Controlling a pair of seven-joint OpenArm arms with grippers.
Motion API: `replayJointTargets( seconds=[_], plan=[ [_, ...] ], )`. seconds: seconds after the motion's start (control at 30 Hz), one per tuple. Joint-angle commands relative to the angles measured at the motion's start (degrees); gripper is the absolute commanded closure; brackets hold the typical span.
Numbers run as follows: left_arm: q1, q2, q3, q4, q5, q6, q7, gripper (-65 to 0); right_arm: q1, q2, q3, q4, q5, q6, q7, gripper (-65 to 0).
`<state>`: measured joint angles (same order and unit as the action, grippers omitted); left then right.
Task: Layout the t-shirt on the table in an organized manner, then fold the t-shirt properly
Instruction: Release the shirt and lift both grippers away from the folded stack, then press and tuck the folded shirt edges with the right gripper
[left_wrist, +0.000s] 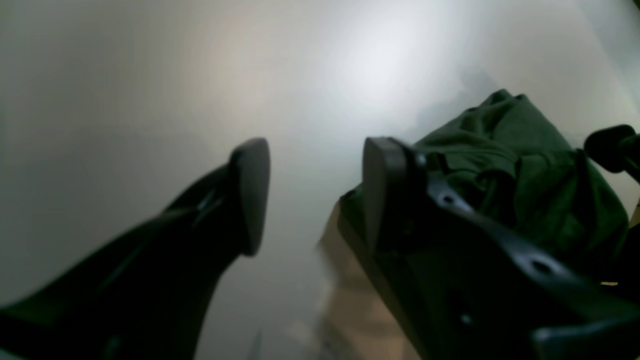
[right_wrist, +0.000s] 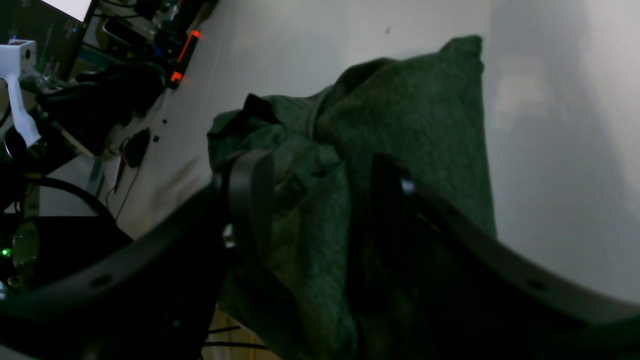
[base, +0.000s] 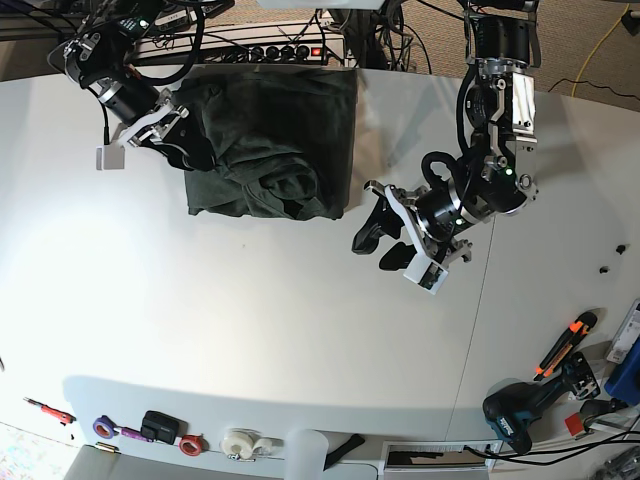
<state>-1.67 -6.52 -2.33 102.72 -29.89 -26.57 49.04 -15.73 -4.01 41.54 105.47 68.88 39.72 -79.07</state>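
Note:
The dark green t-shirt (base: 275, 140) lies rumpled and partly doubled over near the far edge of the white table (base: 250, 330). In the base view my right gripper (base: 188, 140) sits at the shirt's left edge. Its wrist view shows the jaws of this gripper (right_wrist: 315, 200) open, spread over bunched green fabric (right_wrist: 400, 115) without pinching it. My left gripper (base: 378, 243) hovers open just right of the shirt's near right corner. Only bare table shows between the fingers of the left gripper (left_wrist: 316, 195), and the t-shirt (left_wrist: 525, 175) lies off to their right.
A power strip (base: 250, 50) and cables run along the far edge behind the shirt. Tape rolls (base: 237, 443), a drill (base: 515, 420) and an orange-handled tool (base: 565, 345) lie near the front and right edges. A thin seam (base: 480, 300) crosses the table.

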Motion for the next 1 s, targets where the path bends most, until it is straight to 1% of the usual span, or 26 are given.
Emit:
replayJointTargets(
  seconds=[0.0, 0.17, 0.27, 0.4, 0.5, 0.53, 0.57, 0.67, 0.7, 0.77, 0.83, 0.87, 0.97],
  plan=[
    [-1.0, 0.0, -0.1, 1.1, -1.3, -0.3, -1.5, -30.5, 0.2, 0.3, 0.0, 1.0, 1.5, 0.3, 1.0, -30.7],
    [-1.0, 0.0, -0.1, 1.1, -1.3, -0.3, -1.5, -30.5, 0.2, 0.4, -1.0, 1.0, -0.6, 0.3, 1.0, -30.7],
    [-1.0, 0.0, -0.1, 1.1, -1.3, -0.3, -1.5, -30.5, 0.2, 0.4, -4.1, 1.0, -2.3, 0.3, 1.1, -30.7],
    [-1.0, 0.0, -0.1, 1.1, -1.2, -0.3, -1.5, -30.5, 0.2, 0.4, -9.0, 1.0, -6.0, 0.3, 3.1, -30.7],
    [-1.0, 0.0, -0.1, 1.1, -1.2, -0.3, -1.5, -30.5, 0.2, 0.4, -11.6, 1.0, -6.2, 0.3, 3.2, -30.4],
    [-1.0, 0.0, -0.1, 1.1, -1.2, -0.3, -1.5, -30.5, 0.2, 0.4, -12.1, 1.0, -6.2, 0.3, 3.2, -28.4],
    [-1.0, 0.0, -0.1, 1.1, -1.2, -0.3, -1.5, -30.5, 0.2, 0.4, -12.5, 1.0, -6.2, 0.3, 3.2, -24.1],
    [-1.0, 0.0, -0.1, 1.1, -1.2, -0.3, -1.5, -30.5, 0.2, 0.4, -13.1, 1.0, -6.1, 0.3, 2.7, -3.4],
    [-1.0, 0.0, -0.1, 1.1, -1.2, -0.3, -1.5, -30.5, 0.2, 0.4, -13.1, 1.0, -6.2, 0.3, 2.5, 0.0],
    [-1.0, 0.0, -0.1, 1.1, -1.2, -0.3, -1.5, -30.5, 0.2, 0.4, -13.1, 1.0, -6.0, 0.3, 2.0, 0.0],
    [-1.0, 0.0, -0.1, 1.1, -1.2, -0.3, -1.5, -30.5, 0.2, 0.3, -13.1, 1.0, -4.1, 0.3, 0.2, 0.0],
    [-1.0, 0.0, -0.1, 1.1, -1.2, -0.3, -1.5, -30.5, 0.2, 0.4, -13.1, 1.0, -2.4, 0.3, -0.9, 0.0],
    [-1.0, 0.0, -0.1, 1.1, -1.2, -0.3, -1.5, -30.5, 0.2, 0.3, -13.1, 1.0, 3.8, 0.3, -0.9, 0.0]
  ],
)
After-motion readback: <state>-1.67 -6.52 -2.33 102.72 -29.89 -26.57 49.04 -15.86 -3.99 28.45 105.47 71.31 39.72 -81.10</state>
